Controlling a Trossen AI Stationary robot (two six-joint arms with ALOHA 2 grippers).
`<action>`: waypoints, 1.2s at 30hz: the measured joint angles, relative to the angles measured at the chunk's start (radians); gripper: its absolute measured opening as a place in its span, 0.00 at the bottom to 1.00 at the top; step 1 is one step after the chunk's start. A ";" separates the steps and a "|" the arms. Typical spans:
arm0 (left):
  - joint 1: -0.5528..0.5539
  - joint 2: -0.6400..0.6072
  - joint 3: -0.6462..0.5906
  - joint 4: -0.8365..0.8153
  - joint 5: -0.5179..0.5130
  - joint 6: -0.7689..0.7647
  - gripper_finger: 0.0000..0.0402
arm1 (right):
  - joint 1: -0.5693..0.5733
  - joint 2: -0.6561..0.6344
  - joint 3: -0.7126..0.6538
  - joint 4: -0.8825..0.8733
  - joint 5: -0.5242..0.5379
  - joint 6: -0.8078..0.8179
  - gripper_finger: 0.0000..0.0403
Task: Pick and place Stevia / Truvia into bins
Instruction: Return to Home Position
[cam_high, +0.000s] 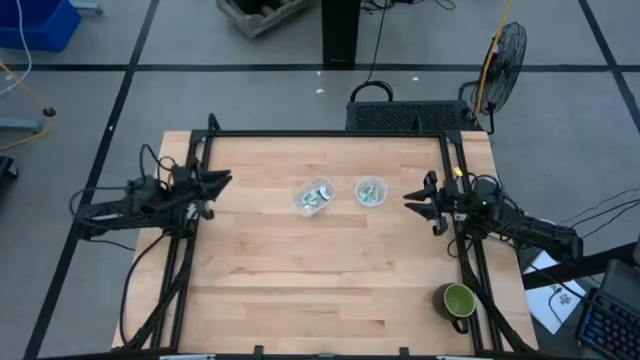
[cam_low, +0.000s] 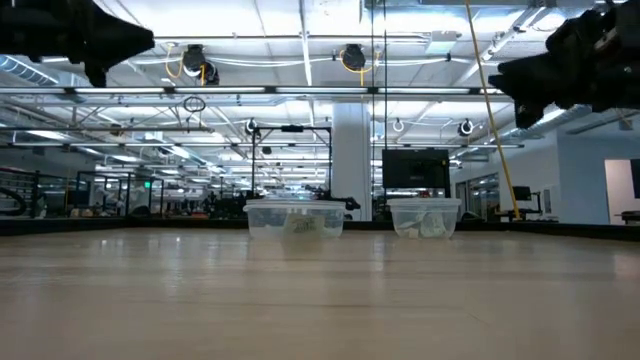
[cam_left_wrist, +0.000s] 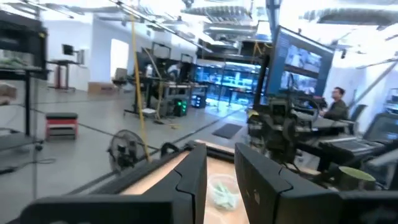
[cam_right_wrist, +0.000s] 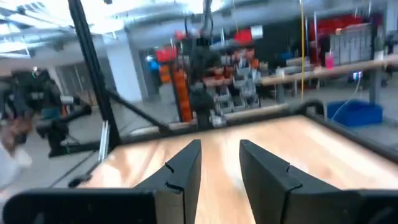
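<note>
Two clear cups stand mid-table on their bases. The left cup (cam_high: 314, 196) (cam_low: 293, 218) and the right cup (cam_high: 370, 190) (cam_low: 424, 217) each hold pale green and white sachets (cam_high: 318, 197) (cam_high: 371, 192). My left gripper (cam_high: 226, 181) (cam_left_wrist: 219, 149) hovers open above the table's left side, pointing toward the cups. One cup with sachets (cam_left_wrist: 222, 190) shows between its fingers, farther off. My right gripper (cam_high: 408, 197) (cam_right_wrist: 220, 144) hovers open above the right side, pointing left toward the cups. Neither gripper holds anything.
A green mug (cam_high: 458, 300) (cam_left_wrist: 356, 177) stands near the table's right near corner. A black frame rail (cam_high: 330, 134) runs along the far edge, and rails also line both sides. Bare wood (cam_high: 320, 270) lies between the cups and the near edge.
</note>
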 joint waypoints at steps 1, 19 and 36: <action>0.000 0.000 -0.025 0.033 0.012 0.000 0.22 | -0.001 0.000 0.000 0.026 0.003 0.000 0.25; -0.002 0.001 -0.227 0.264 0.142 -0.048 0.22 | 0.001 -0.002 -0.004 0.106 -0.108 -0.004 0.25; -0.002 0.002 -0.227 0.117 0.174 -0.059 0.22 | 0.001 -0.002 -0.005 0.106 -0.108 -0.004 0.25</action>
